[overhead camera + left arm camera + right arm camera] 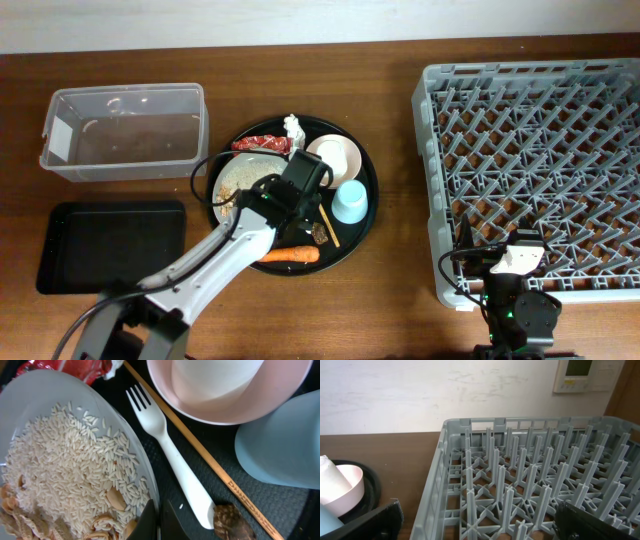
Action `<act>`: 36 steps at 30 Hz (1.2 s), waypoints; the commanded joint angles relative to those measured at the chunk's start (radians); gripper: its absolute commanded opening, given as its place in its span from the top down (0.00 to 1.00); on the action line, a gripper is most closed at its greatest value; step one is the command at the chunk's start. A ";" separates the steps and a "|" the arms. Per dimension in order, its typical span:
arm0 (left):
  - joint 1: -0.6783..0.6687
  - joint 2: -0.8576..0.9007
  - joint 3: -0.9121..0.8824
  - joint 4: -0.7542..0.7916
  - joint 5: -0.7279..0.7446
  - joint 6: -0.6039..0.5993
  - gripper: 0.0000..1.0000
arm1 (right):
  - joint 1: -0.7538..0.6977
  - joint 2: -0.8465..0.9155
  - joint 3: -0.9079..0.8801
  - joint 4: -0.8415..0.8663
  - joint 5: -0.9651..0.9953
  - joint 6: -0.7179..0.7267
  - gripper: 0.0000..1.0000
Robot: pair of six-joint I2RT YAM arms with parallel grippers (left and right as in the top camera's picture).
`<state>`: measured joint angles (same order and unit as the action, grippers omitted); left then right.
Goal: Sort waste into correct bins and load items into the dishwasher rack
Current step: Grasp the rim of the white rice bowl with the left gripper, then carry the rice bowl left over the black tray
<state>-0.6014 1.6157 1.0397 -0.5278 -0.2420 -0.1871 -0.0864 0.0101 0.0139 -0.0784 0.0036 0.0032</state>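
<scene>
My left gripper [159, 512] is shut on the right rim of the pale grey plate [35, 392], one finger on the rice [65, 470] side, one on the tray side. A white fork [167, 450] and a wooden chopstick [200, 455] lie just right of it, with a dark lump [232, 521] at the fork's handle end. Beyond are the pink bowl [225, 402], blue cup [280, 445] and red wrapper [75, 367]. Overhead, the carrot [288, 255] and white tissue [293, 127] lie on the round tray. My right gripper [477, 530] hangs open over the grey rack [540, 170].
The round black tray [368, 225] holds the plate [240, 180], bowl [335, 155] and cup [351, 203]. A clear tub [125, 130] stands at the back left, a shallow black tray [110, 245] in front of it. My right gripper [518, 262] is at the rack's near edge.
</scene>
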 commanded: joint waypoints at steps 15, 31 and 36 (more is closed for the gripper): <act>0.000 -0.227 0.009 -0.146 -0.009 -0.068 1.00 | -0.006 -0.006 -0.008 -0.003 0.008 0.001 0.01; 0.291 -0.274 0.009 -0.275 0.118 -0.220 1.00 | -0.006 -0.006 -0.008 -0.003 0.008 0.001 0.01; 0.401 -0.275 0.009 -0.275 0.168 -0.220 0.99 | -0.006 -0.006 -0.008 -0.003 0.008 0.001 0.01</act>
<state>-0.2501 1.3640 1.0397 -0.8043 -0.1158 -0.3981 -0.0864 0.0101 0.0139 -0.0784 0.0036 0.0029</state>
